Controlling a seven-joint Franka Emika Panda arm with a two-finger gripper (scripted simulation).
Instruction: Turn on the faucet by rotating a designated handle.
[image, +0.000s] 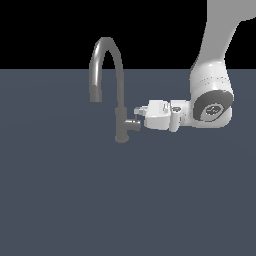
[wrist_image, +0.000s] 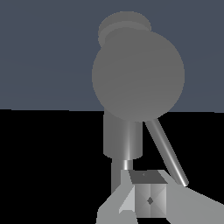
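Observation:
The grey gooseneck faucet (image: 120, 120) stands upright on the dark floor, its arched spout curving toward the exterior view's left. The handle (image: 133, 123) is a short stub sticking out of the body toward the exterior view's right. My gripper (image: 138, 111) comes in level from that side, with its fingertips just above the stub's outer end. In the wrist view the handle's round end (wrist_image: 138, 74) faces me, and its thin lever pin (wrist_image: 167, 153) slants down to just beside my fingertips (wrist_image: 148, 199). The jaws look closed together with nothing between them.
The white arm (image: 212, 95) reaches down from the exterior view's upper right. The faucet's cylindrical body (wrist_image: 122, 140) shows behind the handle in the wrist view. The dark blue-grey floor (image: 75, 200) holds nothing else in view.

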